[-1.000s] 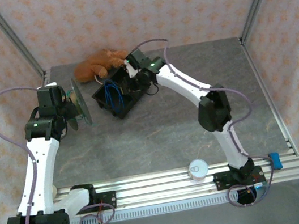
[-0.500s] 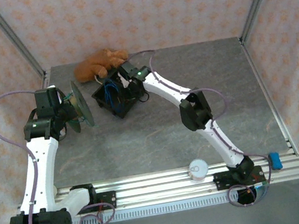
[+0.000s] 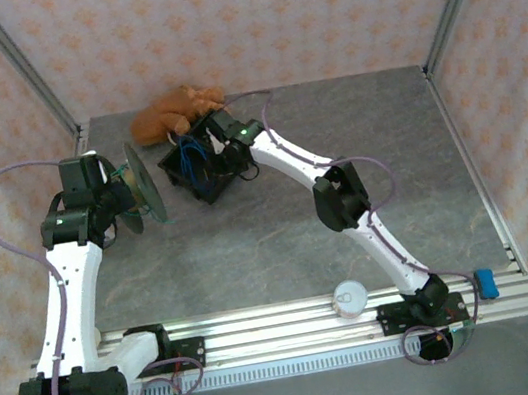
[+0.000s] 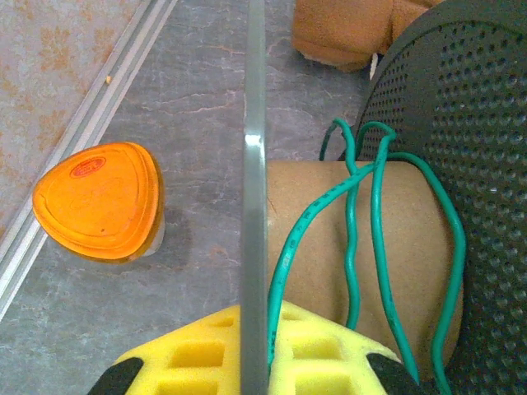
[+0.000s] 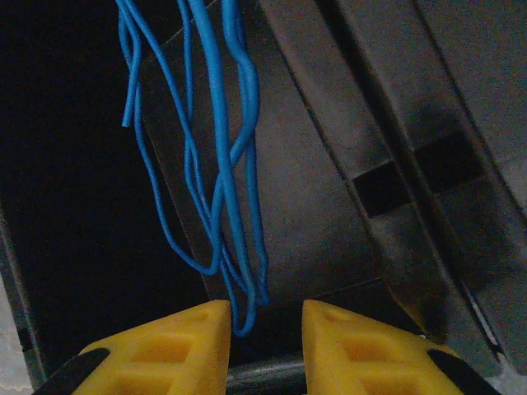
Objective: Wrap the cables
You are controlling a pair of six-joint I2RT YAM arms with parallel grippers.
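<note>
My left gripper (image 3: 120, 196) is shut on the thin grey flange (image 4: 254, 164) of a spool (image 3: 140, 183), held off the table at the left. The green cable (image 4: 352, 222) runs in a few loose turns over the spool's brown core (image 4: 321, 247), and one strand passes beside the yellow fingertips (image 4: 329, 354). The blue cable (image 3: 195, 158) lies in a black bin (image 3: 179, 176). My right gripper (image 5: 265, 329) is open inside that bin. The lowest loops of the blue cable (image 5: 222, 164) hang in the gap between its fingers, close to the left one.
An orange plush toy (image 3: 174, 113) lies just behind the bin. A small container with an orange lid (image 4: 99, 200) stands on the table by the left rail. A white cup (image 3: 350, 297) and a blue part (image 3: 485, 283) sit on the front rail.
The right arm has reached left and down into the bin, over the blue cable, and its jaws have narrowed a little. The left arm and spool have stayed put.
</note>
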